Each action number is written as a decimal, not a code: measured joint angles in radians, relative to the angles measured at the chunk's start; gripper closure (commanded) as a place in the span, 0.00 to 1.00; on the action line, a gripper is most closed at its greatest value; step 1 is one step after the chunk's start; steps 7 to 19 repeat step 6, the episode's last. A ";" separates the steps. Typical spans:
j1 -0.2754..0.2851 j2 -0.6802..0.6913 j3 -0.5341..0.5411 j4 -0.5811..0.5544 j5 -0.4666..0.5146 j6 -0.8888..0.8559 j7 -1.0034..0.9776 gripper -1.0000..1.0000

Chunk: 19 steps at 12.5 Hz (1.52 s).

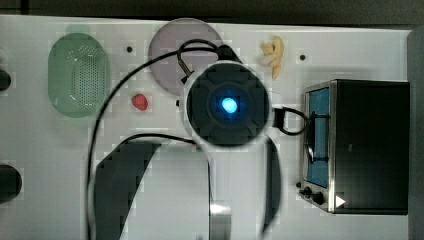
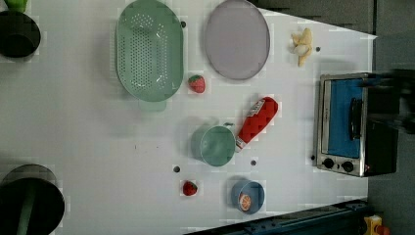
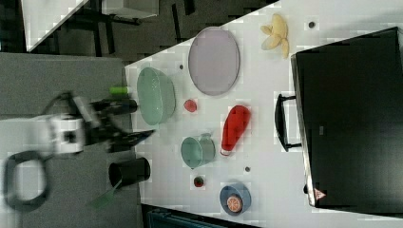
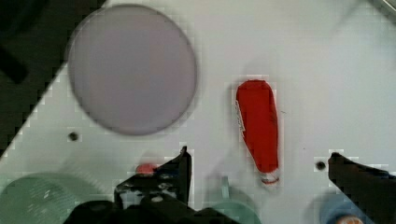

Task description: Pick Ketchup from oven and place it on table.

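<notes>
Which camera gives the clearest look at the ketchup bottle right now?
The left view: the ketchup lies on the table beside the green cup, label visible. The right view and wrist view show it without the label's face. In the top view the arm covers that spot.

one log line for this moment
ketchup: lying on table, by cup | oven: shut | tool: open, empty

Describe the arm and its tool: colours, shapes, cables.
In the top view the arm shows as a round black cap ringed in white, with a glowing blue light at its centre, above white links with dark sides. Black cables loop around it. In the wrist view the tool has two black, angular fingers.
</notes>
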 measured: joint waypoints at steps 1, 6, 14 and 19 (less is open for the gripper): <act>0.006 -0.039 -0.011 0.052 0.000 -0.080 0.000 0.00; -0.005 -0.077 -0.070 0.216 -0.015 -0.301 0.000 0.00; -0.005 -0.077 -0.070 0.216 -0.015 -0.301 0.000 0.00; -0.005 -0.077 -0.070 0.216 -0.015 -0.301 0.000 0.00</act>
